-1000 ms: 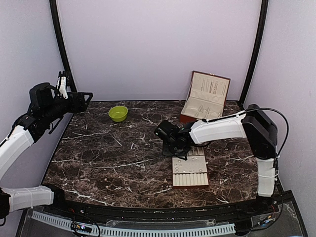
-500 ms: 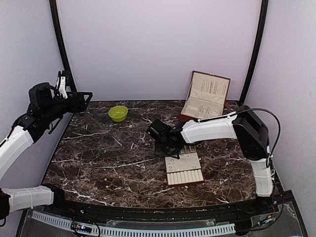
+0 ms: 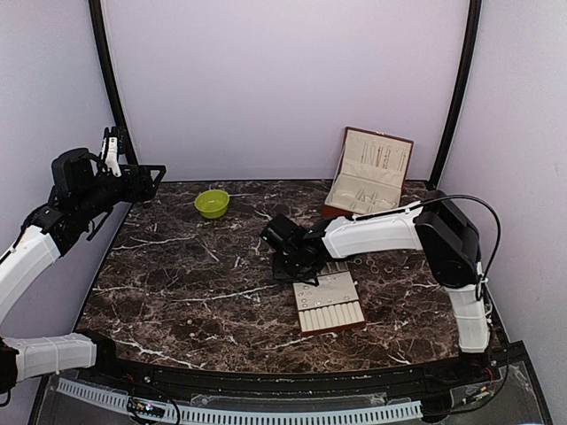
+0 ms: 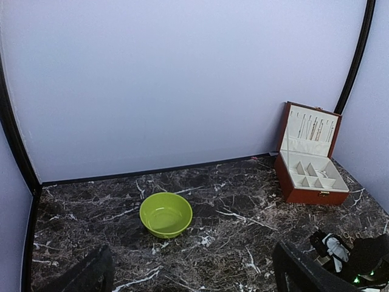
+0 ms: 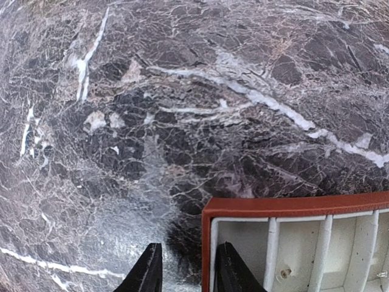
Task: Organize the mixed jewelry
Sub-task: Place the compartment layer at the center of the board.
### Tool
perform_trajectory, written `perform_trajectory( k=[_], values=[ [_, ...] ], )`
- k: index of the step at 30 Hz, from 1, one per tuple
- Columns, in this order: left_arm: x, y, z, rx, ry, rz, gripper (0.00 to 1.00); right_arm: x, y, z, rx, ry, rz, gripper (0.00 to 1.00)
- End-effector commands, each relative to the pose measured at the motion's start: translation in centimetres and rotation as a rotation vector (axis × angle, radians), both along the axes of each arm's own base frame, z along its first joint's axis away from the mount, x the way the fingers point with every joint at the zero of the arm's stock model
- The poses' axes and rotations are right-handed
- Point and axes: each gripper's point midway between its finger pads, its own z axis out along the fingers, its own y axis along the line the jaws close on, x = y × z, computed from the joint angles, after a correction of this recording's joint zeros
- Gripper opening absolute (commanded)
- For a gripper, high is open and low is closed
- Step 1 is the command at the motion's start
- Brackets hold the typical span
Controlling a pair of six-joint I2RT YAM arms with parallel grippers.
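Top camera overlooks the whole desk. Left wrist sees the bowl and box from afar. Right wrist looks closely down on a tray corner. The top view shares all three.

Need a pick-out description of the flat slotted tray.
On the dark marble table, look right of centre, beside the right gripper. The flat beige slotted tray with red-brown rim lies there; unlike the open brown hinged box behind, it is lidless and ridged.

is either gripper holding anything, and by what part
Nothing gripped: right gripper straddles the brown rim of the tray, gap visible; left gripper open, empty.
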Motion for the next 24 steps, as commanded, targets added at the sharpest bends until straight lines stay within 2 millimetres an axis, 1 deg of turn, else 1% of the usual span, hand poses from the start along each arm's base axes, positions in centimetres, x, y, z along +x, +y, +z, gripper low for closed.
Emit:
perform_trajectory(
  k=[1, 5, 8, 11, 13, 14, 16, 20, 22, 24],
  values=[
    [-0.3, 0.4, 0.5, -0.003, -0.029, 0.013, 0.93, -0.3, 1.0, 1.9, 0.05, -0.036, 0.024, 0.35],
    [-0.2, 0.4, 0.4, -0.001, -0.027, 0.015, 0.93, 0.0, 0.3, 3.1, 0.024, -0.068, 0.011, 0.39],
    [-0.2, 0.4, 0.4, 0.0, -0.027, 0.016, 0.93, 0.4, -0.4, 5.4, 0.027, -0.119, 0.004, 0.42],
    [-0.2, 0.4, 0.4, -0.001, -0.027, 0.019, 0.93, 0.6, -1.1, 8.3, 0.047, -0.182, 0.005, 0.49],
    [-0.2, 0.4, 0.4, 0.0, -0.027, 0.018, 0.93, 0.6, -2.2, 9.8, 0.046, -0.219, -0.003, 0.53],
    [-0.2, 0.5, 0.4, 0.0, -0.027, 0.019, 0.93, 0.8, -4.1, 10.5, 0.039, -0.24, -0.024, 0.55],
    [-0.2, 0.5, 0.3, 0.001, -0.027, 0.02, 0.93, 1.0, -5.8, 10.5, 0.032, -0.24, -0.039, 0.56],
    [-0.1, 0.4, 0.3, 0.0, -0.026, 0.018, 0.93, 1.4, -9.8, 8.9, 0.017, -0.191, -0.083, 0.53],
    [-0.1, 0.4, 0.2, -0.001, -0.024, 0.018, 0.93, 1.4, -11.2, 7.9, 0.022, -0.167, -0.095, 0.5],
    [-0.1, 0.4, 0.2, -0.001, -0.023, 0.018, 0.93, 1.4, -12.3, 7.2, 0.03, -0.146, -0.1, 0.49]
  ],
)
